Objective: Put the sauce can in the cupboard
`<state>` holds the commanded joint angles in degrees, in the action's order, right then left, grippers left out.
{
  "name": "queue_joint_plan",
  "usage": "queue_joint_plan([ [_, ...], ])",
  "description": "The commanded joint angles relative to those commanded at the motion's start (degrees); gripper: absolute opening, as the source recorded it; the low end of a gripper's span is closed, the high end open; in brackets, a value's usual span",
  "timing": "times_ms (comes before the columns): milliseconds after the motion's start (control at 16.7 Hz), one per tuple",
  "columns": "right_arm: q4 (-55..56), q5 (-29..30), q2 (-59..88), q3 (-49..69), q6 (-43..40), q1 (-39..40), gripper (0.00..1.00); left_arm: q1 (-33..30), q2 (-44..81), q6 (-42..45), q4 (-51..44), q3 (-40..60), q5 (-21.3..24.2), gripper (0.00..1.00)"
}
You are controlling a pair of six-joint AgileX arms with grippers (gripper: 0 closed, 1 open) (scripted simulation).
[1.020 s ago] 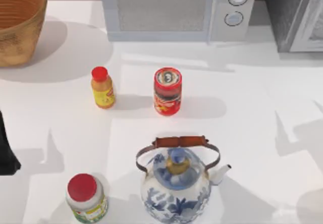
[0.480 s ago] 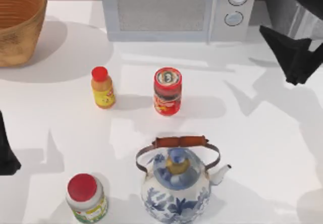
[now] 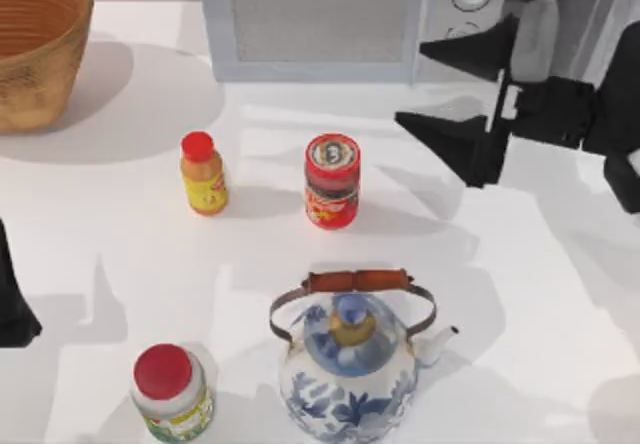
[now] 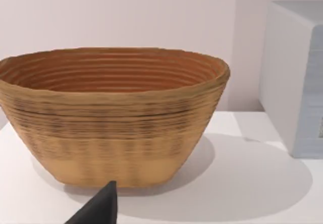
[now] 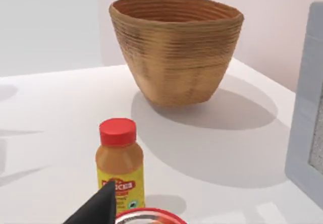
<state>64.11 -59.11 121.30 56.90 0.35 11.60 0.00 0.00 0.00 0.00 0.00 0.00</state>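
White table (image 3: 560,294), glossy, hard grey shadows across it. Plain pale pinkish wall (image 4: 126,17) behind the far edge. White microwave (image 3: 320,24) stands at the back, against the wall. Woven basket (image 3: 35,44) in the far left corner. Light is bright and strong.

Basket (image 3: 35,44) far left; microwave (image 3: 330,19); bottle (image 3: 203,174); kettle (image 3: 350,364); jar (image 3: 172,392).
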Motion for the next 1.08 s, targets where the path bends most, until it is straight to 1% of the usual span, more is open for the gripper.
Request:
queue_joint_plan([
  [240, 9.3, -8.0, 16.2, 8.3, 1.7, 1.6, 1.0, 0.0, 0.0, 0.0, 0.0, 0.0, 0.0, 1.0],
  [480, 15.2, -13.0, 26.3, 13.6, 2.8, 2.5, 1.0, 0.0, 0.0, 0.0, 0.0, 0.0, 0.0, 1.0],
  [660, 16.7, -14.3, 28.8, 15.0, 3.0, 2.7, 1.0, 0.0, 0.0, 0.0, 0.0, 0.0, 0.0, 1.0],
  [1080, 16.2, -13.6, 28.8, 15.4, 2.9, 3.2, 1.0, 0.0, 0.0, 0.0, 0.0, 0.0, 0.0, 1.0],
])
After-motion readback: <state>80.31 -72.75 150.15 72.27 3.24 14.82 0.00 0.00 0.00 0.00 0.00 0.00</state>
